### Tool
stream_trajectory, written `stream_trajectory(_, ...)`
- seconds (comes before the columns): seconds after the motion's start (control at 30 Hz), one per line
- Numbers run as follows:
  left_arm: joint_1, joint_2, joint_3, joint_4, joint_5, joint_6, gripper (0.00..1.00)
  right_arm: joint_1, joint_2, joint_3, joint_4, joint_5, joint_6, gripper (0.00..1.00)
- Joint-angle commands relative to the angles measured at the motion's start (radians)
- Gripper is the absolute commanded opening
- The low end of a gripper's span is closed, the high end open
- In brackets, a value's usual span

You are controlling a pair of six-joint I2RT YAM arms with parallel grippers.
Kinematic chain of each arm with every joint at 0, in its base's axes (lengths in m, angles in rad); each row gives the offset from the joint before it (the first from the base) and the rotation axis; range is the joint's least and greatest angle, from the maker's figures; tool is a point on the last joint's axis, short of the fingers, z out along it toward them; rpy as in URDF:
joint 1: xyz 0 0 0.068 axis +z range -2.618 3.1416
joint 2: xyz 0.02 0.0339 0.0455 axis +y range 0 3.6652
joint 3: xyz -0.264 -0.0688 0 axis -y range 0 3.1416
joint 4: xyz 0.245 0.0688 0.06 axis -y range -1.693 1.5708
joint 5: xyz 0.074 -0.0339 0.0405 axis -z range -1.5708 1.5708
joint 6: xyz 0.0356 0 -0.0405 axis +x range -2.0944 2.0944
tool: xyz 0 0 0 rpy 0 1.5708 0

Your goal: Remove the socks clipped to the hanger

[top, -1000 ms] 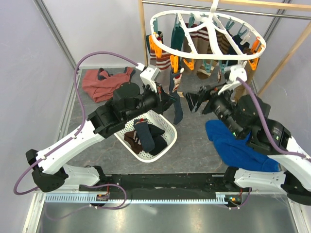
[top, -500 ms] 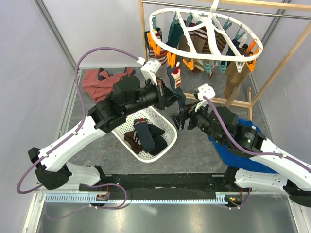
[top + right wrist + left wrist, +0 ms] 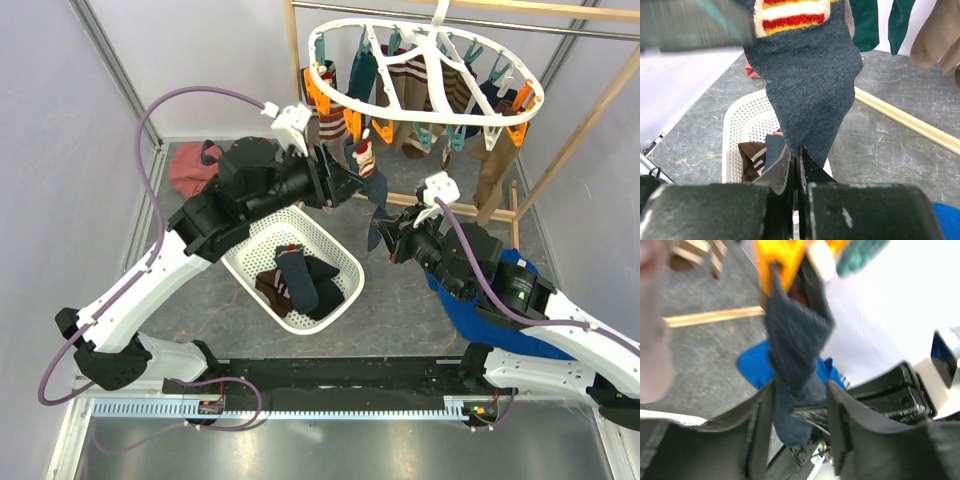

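Observation:
The white oval hanger (image 3: 430,58) hangs at the top with several socks (image 3: 408,78) on orange and teal clips. One navy sock (image 3: 375,190) with a red-white cuff hangs from an orange clip (image 3: 774,260). My left gripper (image 3: 352,183) is open, its fingers (image 3: 840,425) standing either side of that sock's (image 3: 795,340) upper part. My right gripper (image 3: 799,155) is shut on the pointed bottom end of the same navy sock (image 3: 807,75), and shows below it in the top view (image 3: 386,243).
A white perforated basket (image 3: 350,262) with several socks inside sits under the left arm, also in the right wrist view (image 3: 740,125). A rust-red garment (image 3: 195,172) lies back left, a blue cloth (image 3: 480,305) right. A wooden rail (image 3: 470,212) runs behind.
My right gripper moved down beside the navy sock and shut on its bottom end. My left gripper, shut before, has opened round the sock and shifted up toward the clip.

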Motion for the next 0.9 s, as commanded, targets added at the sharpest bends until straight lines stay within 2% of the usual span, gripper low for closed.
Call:
stream_trajectory(0.0,0.059,0.015,0.096,-0.019,0.004,-0.029,0.56,0.002,-0.016,-0.001,0.037,-0.005,0.020,0.00)
stream_trajectory(0.5,0.156,0.220,0.425,-0.094,0.047,0.074,0.63,0.002,-0.057,-0.032,0.040,-0.026,0.072,0.00)
stream_trajectory(0.77,0.173,0.266,0.489,-0.097,0.035,0.119,0.65,0.002,-0.065,-0.038,0.047,-0.032,0.073,0.00)
stream_trajectory(0.83,0.175,0.276,0.503,-0.095,0.044,0.128,0.61,0.002,-0.063,-0.038,0.049,-0.034,0.070,0.00)
stream_trajectory(0.87,0.175,0.279,0.517,-0.094,0.046,0.134,0.55,0.002,-0.062,-0.038,0.050,-0.034,0.070,0.00)
